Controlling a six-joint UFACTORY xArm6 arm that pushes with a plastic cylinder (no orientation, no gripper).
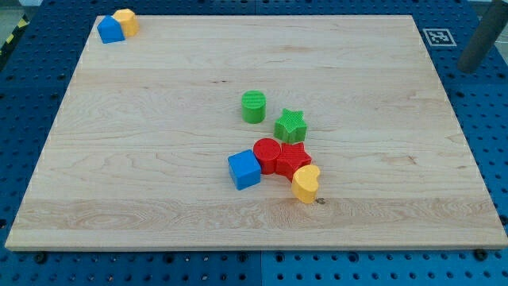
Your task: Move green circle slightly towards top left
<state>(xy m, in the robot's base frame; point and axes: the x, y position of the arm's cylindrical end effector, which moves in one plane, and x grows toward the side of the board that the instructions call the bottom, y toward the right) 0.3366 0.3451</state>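
Note:
The green circle (253, 106) is a short cylinder standing near the middle of the wooden board (159, 119). The green star (290, 125) lies just to its lower right, a small gap apart. A grey, blurred rod shows at the view's top right, off the board. Its lower end, my tip (469, 68), is far to the right of the green circle and touches no block.
Below the green star is a tight cluster: red circle (267, 154), red star (294, 159), blue cube (244, 169), yellow heart (306, 183). A blue block (109, 30) and a yellow block (126, 21) sit together at the top left corner. A black-and-white marker (438, 36) is at the top right corner.

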